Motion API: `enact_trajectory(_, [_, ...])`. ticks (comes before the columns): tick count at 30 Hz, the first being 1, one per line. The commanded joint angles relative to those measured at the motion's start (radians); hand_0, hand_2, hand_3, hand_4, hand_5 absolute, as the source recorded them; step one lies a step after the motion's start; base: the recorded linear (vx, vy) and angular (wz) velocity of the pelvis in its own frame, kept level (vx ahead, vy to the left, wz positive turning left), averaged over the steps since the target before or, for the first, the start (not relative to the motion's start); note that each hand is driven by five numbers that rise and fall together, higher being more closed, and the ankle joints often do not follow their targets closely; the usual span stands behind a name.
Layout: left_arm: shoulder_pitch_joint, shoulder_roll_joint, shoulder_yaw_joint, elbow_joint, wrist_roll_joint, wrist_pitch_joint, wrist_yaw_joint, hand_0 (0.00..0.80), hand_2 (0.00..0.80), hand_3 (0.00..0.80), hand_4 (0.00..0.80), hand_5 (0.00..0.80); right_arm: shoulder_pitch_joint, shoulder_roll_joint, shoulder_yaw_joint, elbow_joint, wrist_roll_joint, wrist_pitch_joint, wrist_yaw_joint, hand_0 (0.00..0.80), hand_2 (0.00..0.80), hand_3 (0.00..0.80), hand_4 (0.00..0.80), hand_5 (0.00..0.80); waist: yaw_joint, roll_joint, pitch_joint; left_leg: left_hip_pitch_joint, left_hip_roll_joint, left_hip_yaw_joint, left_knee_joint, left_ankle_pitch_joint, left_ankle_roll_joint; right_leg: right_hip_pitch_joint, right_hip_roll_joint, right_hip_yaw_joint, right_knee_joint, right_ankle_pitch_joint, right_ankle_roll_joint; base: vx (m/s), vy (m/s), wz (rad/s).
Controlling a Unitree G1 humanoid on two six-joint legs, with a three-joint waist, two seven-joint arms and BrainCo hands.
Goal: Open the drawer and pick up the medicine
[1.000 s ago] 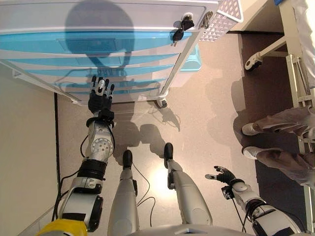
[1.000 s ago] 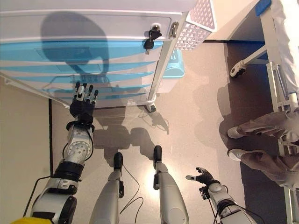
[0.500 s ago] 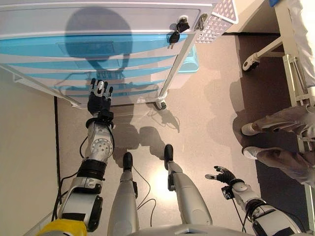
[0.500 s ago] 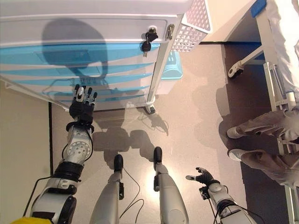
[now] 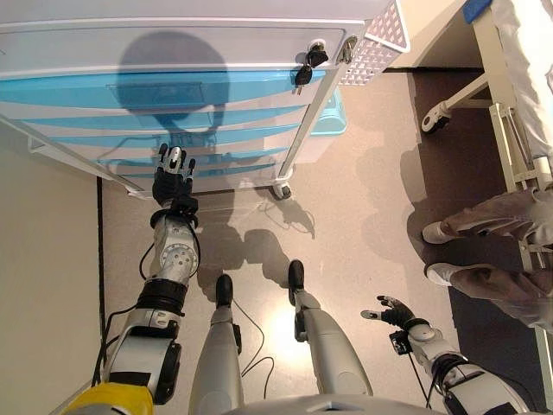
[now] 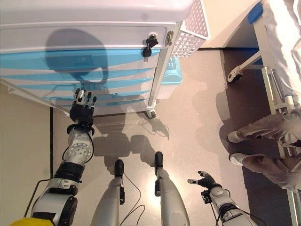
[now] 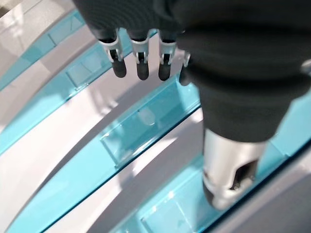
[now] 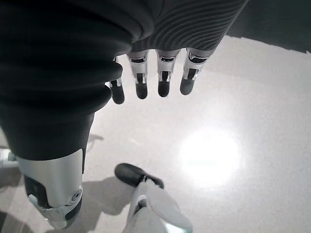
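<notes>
While the left hand hangs before the lower fronts of the drawer cabinet, its fingers are straight and slack, holding nothing. I see the cabinet as a grey-white wheeled unit with a stack of translucent blue drawers, all shut; the uppermost, a grey one, carries a lock with keys hanging from it. I can find no medicine in any view, so its place cannot be told. A white perforated basket hangs on the cabinet's side, well beyond the left hand, and a pale blue bin sits on the floor under it.

From the left wrist view I get what the head views cannot give: a clear rectangular label holder on a blue drawer front just past the fingertips, with no contact that I can confirm. The right wrist view shows the right hand, fingers loose and empty, above bare floor and one of my own legs, well apart from the cabinet. Only the head views show a person's legs and shoes to the far side of the right hand, beside a wheeled bed frame.
</notes>
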State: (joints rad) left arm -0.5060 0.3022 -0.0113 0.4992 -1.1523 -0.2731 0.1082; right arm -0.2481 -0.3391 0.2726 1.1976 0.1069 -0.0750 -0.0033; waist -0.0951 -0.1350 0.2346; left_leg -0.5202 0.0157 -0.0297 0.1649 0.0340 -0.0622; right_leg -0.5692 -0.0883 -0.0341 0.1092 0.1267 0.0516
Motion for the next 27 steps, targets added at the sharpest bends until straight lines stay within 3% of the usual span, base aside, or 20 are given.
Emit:
enact_trajectory(1, [-0.105,0.049,0.088,0.018,0.038,-0.072,-0.013,0.0,0.0,0.0,0.0,0.0,0.04,-0.033,0.026,0.012,-0.008,0.014,-0.017,0.0,0.0,0.0,0.0,0.0,-0.015,-0.009,-0.031,-0.082,-0.05,-0.044,0.098,-0.074,0.051,0.026,-0.001,-0.029,0.046,-0.037,0.042,0.0,0.0,0.0])
enact_trajectory(18, [-0.061,0.014,0.112,0.079,0.045,-0.069,0.015,0.0,0.0,0.0,0.0,0.0,0.045,-0.025,0.022,0.018,-0.004,0.01,-0.033,0.0,0.0,0.0,0.0,0.0,-0.014,-0.011,-0.033,-0.086,-0.048,-0.043,0.101,-0.074,0.051,0.021,0.001,-0.028,0.051,-0.035,0.042,0.0,0.0,0.0])
enact_trajectory(27, [0.027,0.042,0.164,0.223,0.105,-0.013,-0.009,0.0,0.0,0.0,0.0,0.0,0.049,-0.024,0.005,0.02,0.006,0.004,-0.032,0.0,0.0,0.0,0.0,0.0,-0.002,-0.003,-0.03,-0.083,-0.049,-0.042,0.1,-0.072,0.052,0.021,-0.001,-0.028,0.056,-0.036,0.042,0.0,0.0,0.0])
